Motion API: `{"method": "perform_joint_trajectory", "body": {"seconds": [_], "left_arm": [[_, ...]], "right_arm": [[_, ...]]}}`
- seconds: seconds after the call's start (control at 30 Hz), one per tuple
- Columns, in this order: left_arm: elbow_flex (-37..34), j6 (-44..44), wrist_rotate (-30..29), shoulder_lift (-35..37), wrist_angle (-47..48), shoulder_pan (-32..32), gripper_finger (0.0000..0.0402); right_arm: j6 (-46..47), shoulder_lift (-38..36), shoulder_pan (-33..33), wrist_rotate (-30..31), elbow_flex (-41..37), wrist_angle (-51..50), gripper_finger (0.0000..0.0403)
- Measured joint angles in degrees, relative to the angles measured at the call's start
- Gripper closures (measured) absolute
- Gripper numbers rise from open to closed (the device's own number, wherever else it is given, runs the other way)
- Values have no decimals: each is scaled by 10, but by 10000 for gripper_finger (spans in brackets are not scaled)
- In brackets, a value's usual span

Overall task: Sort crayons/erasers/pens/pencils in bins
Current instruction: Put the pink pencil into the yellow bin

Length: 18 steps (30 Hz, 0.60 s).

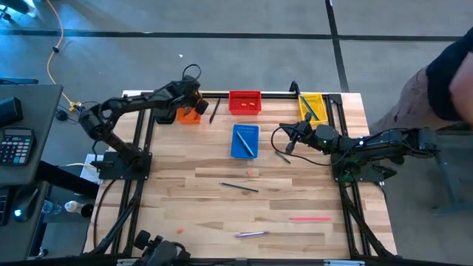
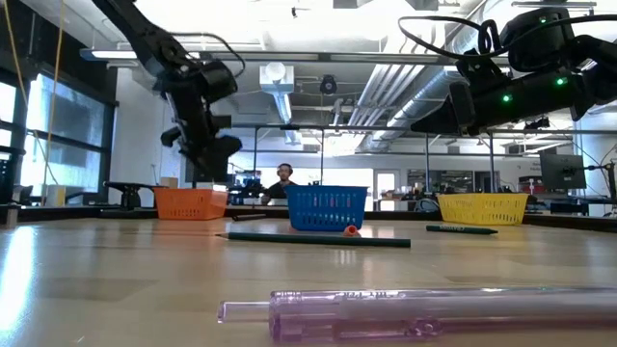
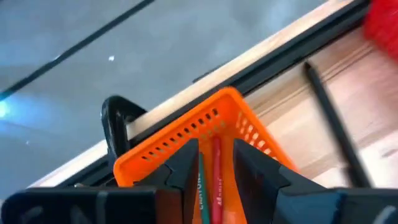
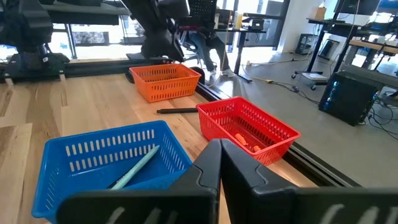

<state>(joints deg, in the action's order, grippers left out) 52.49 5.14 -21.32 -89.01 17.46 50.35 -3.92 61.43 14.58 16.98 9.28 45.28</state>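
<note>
My left gripper (image 1: 195, 102) hangs open over the orange bin (image 1: 188, 115) at the table's far edge. In the left wrist view a green crayon (image 3: 201, 179) and a red crayon (image 3: 216, 174) show in the gap between its fingers, down inside the orange bin (image 3: 205, 134). My right gripper (image 1: 287, 143) is shut and holds nothing, hovering just right of the blue bin (image 1: 244, 140), above a dark pencil (image 1: 283, 157) that lies flat on the table. The blue bin holds a teal pen (image 4: 134, 167), the red bin (image 1: 244, 102) holds erasers (image 4: 245, 142), and the yellow bin (image 1: 312, 106) holds pencils.
Flat on the table lie a pencil (image 1: 240, 187), an eraser (image 1: 252, 172), a pink pen (image 1: 310, 219), a purple pen (image 1: 251, 233) and another eraser (image 1: 179, 230). A dark pencil (image 1: 213, 111) lies between the orange and red bins. A person (image 1: 443, 74) stands beyond the far right corner.
</note>
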Motion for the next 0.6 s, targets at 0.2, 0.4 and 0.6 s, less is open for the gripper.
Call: {"method": "perform_joint_trajectory", "body": {"seconds": [0.2, 0.4, 0.6], "left_arm": [[-43, 0, 9, 58, -58, -33, 348], [-163, -9, 64, 120, -259, -91, 395], [-269, -9, 120, 141, -465, -156, 397]], "right_arm": [[0, 0, 0, 0, 0, 0, 403], [1, 0, 0, 0, 0, 0, 403], [9, 0, 0, 11, 0, 0, 403]]}}
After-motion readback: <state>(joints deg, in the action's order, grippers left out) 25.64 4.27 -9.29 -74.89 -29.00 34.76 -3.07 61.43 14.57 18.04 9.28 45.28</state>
